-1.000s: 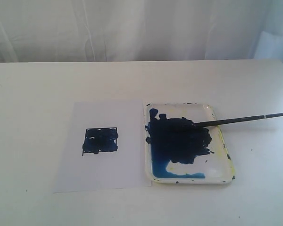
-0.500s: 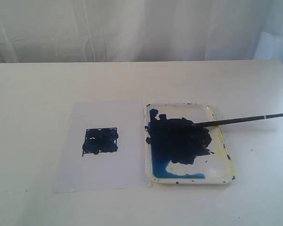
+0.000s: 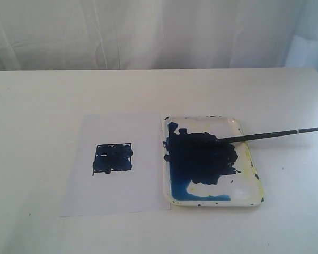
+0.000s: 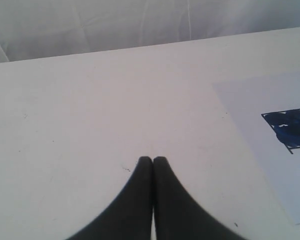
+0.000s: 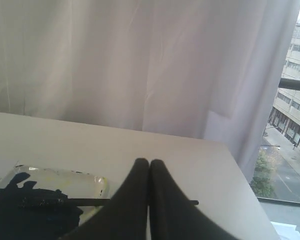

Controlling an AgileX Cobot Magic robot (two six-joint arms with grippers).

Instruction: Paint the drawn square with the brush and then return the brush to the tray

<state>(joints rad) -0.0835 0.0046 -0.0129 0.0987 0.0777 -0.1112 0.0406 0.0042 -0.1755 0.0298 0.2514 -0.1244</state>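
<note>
The drawn square [image 3: 113,158] is sitting on the paper sheet [image 3: 122,196] left of the tray [image 3: 244,188], and dark blue blotches are filling nearly all of its inside, with small pale gaps showing. The brush [image 3: 265,135] is lying with its tip in the tray's blue smear and its handle reaching out over the right rim, above the tabletop [image 3: 42,106]. Nothing is touching it. Both steps are looking finished, so little appears to be left.

No arm is showing in the exterior view. In the wrist views, the left jaws are pressing together, empty, over bare tabletop well to the side of the sheet. The right jaws are likewise clenched on nothing, hanging well away from the brush handle.

Compared with the earlier frames, nothing is shifting: square, brush and tray are keeping the same places.
</note>
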